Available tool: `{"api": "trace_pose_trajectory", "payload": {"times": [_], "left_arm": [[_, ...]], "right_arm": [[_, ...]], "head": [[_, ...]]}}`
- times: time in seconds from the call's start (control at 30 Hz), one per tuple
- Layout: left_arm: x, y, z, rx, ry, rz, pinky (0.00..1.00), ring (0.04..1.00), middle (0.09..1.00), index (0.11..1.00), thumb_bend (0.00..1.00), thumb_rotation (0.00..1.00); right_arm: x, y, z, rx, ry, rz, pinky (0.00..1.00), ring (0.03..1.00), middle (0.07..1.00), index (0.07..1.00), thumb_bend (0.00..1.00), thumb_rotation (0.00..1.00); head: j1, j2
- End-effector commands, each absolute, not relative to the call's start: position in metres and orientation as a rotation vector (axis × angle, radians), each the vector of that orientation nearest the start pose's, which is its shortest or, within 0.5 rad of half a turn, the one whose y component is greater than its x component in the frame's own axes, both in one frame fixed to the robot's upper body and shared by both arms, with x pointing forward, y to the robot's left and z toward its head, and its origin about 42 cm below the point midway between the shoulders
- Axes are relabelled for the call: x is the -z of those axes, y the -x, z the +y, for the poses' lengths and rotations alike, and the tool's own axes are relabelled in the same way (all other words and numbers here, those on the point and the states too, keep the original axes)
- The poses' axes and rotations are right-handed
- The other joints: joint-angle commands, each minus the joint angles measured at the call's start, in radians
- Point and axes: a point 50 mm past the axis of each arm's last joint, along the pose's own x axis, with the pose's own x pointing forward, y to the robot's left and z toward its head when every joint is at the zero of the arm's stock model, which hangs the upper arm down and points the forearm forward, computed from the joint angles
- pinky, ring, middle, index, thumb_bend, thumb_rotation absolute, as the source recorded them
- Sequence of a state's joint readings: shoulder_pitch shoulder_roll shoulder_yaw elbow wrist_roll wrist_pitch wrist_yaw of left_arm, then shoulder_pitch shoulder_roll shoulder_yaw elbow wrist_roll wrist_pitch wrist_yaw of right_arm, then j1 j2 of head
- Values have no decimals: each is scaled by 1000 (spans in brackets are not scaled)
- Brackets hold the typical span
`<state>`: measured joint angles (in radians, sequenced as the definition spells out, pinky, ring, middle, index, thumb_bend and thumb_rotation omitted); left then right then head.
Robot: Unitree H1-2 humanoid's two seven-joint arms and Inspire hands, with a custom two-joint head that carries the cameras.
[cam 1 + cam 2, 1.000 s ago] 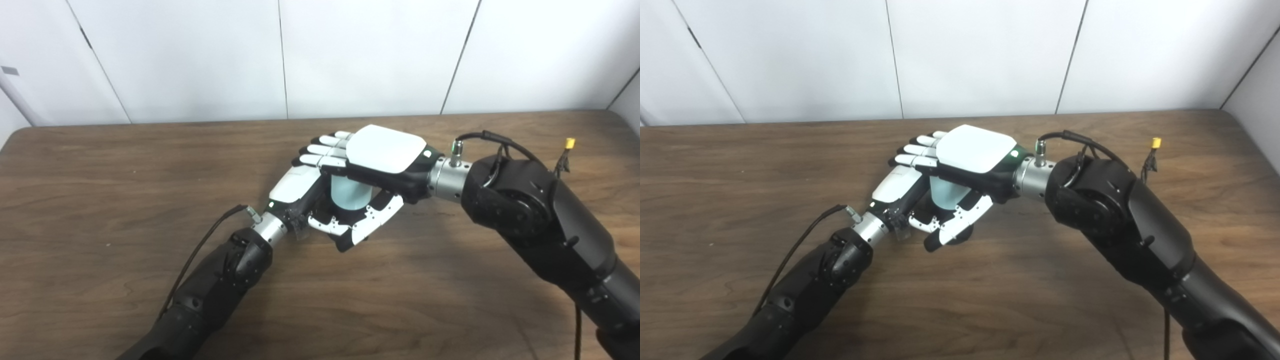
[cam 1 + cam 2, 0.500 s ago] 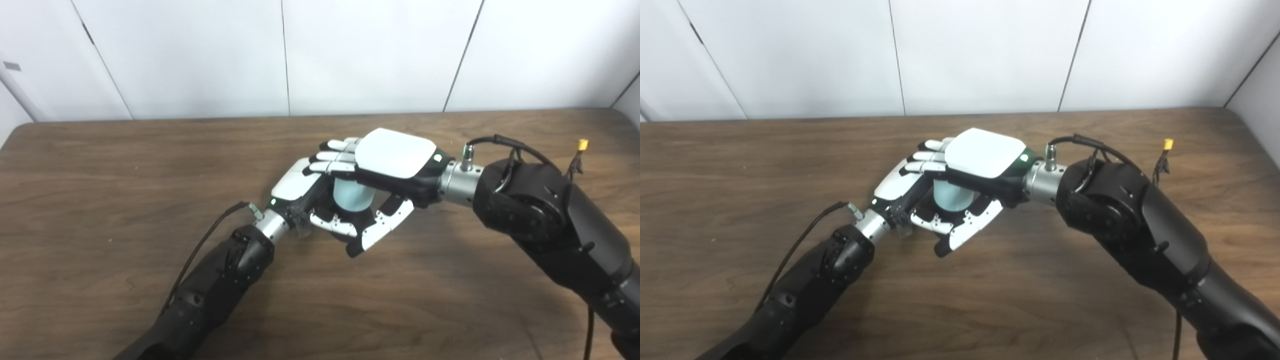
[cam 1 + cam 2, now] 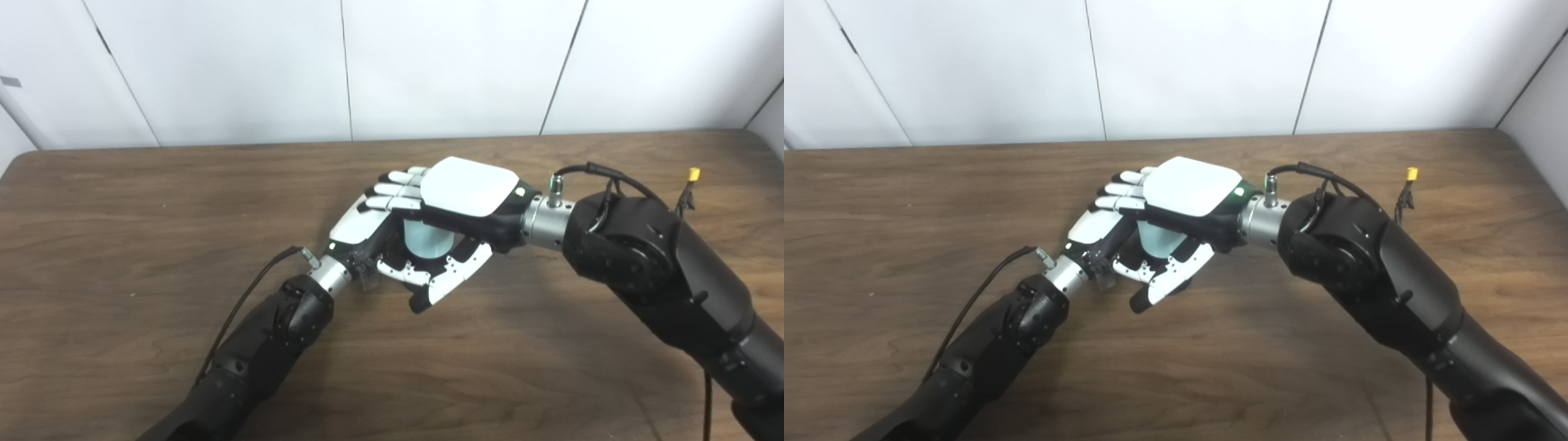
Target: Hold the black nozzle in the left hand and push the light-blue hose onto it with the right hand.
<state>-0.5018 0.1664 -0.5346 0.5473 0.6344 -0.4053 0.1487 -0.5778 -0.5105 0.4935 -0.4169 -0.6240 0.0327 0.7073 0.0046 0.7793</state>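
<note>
Table [image 3: 122, 202]: dark brown wood grain, filling the lower two thirds of the frame; white panelled wall [image 3: 441, 61] across the top.

Left hand [image 3: 361, 223]: at centre frame, its black arm entering from the lower left. White back plate faces up and left; the fingers [image 3: 407, 274] curl underneath and show below the hose, white with black pads. It is clenched around something under the hose, but what it grips is hidden, so whether it holds the nozzle cannot be told.

Right hand [image 3: 468, 190]: just right of centre, lying palm down over the left hand, its arm entering from the lower right. White back plate faces the camera. Its fingers [image 3: 392, 187] reach leftward across the top of the left hand, and its thumb [image 3: 459, 275] points down and left below the hose. It is closed around the light-blue hose.

Light-blue hose [image 3: 427, 239]: centre frame, seen only as a short pale cylinder (upright or nearly so) between the right palm above and the left fingers below, touching both.

Black nozzle: not distinguishable in either view; dark shapes beneath the hose could be nozzle or finger parts.

Cable [image 3: 251, 294]: thin, black, running from the left wrist toward the lower left.

Yellow connector [image 3: 694, 174]: small, at the right edge, above the right forearm.
</note>
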Motion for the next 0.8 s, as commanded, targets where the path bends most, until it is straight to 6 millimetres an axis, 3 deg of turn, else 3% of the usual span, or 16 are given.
{"api": "trace_pose_trajectory", "payload": {"times": [0.0, 0.07, 0.13, 0.17, 0.3, 0.37, 0.43, 0.47, 0.57, 0.67, 0.77], "left_arm": [[-8, -332, 146, 724, -1004, -122, 453, 513, 467, 492, 526, 0], [-7, -332, 147, 727, -1007, -119, 451, 513, 462, 497, 526, 0], [-7, -333, 147, 727, -1008, -120, 451, 515, 462, 497, 526, 0], [-6, -333, 148, 727, -1007, -120, 455, 515, 464, 495, 526, 0], [-6, -334, 147, 727, -1007, -112, 476, 534, 464, 495, 526, 0], [-6, -333, 147, 724, -1006, -115, 470, 527, 464, 494, 526, 0], [-6, -333, 148, 725, -1006, -118, 441, 511, 460, 495, 526, 0], [-6, -333, 148, 725, -1007, -120, 436, 512, 457, 496, 526, 0], [-6, -333, 149, 725, -1003, -114, 451, 519, 457, 498, 526, 0], [-7, -333, 151, 722, -1005, -107, 477, 538, 463, 496, 526, 0], [-7, -333, 152, 719, -1009, -107, 450, 527, 461, 495, 526, 0]], "right_arm": [[-287, -330, -156, -903, 1289, -570, 848, 1000, 1000, 998, 906, 761], [-307, -339, -164, -742, 1162, -632, 819, 1000, 1000, 1000, 867, 649], [-323, -348, -169, -627, 1029, -658, 819, 1000, 1000, 1000, 863, 625], [-332, -353, -172, -575, 951, -665, 861, 1000, 1000, 1000, 888, 549], [-349, -365, -186, -424, 765, -651, 986, 1000, 1000, 1000, 945, 448], [-352, -371, -195, -383, 658, -633, 942, 1000, 1000, 1000, 973, 407], [-352, -375, -204, -332, 561, -605, 908, 1000, 1000, 1000, 990, 380], [-351, -375, -208, -307, 535, -589, 865, 1000, 1000, 1000, 997, 395], [-343, -369, -220, -260, 448, -529, 862, 984, 1000, 1000, 995, 484], [-324, -367, -234, -266, 312, -464, 852, 972, 1000, 1000, 922, 528], [-299, -364, -247, -263, 250, -397, 782, 918, 1000, 1000, 929, 546]], "head": [[0, -3], [-6, -10], [-8, -14], [-8, -16], [-4, -20], [-2, -21], [-1, -23], [0, -24], [2, -26], [3, -27], [4, -29]]}}
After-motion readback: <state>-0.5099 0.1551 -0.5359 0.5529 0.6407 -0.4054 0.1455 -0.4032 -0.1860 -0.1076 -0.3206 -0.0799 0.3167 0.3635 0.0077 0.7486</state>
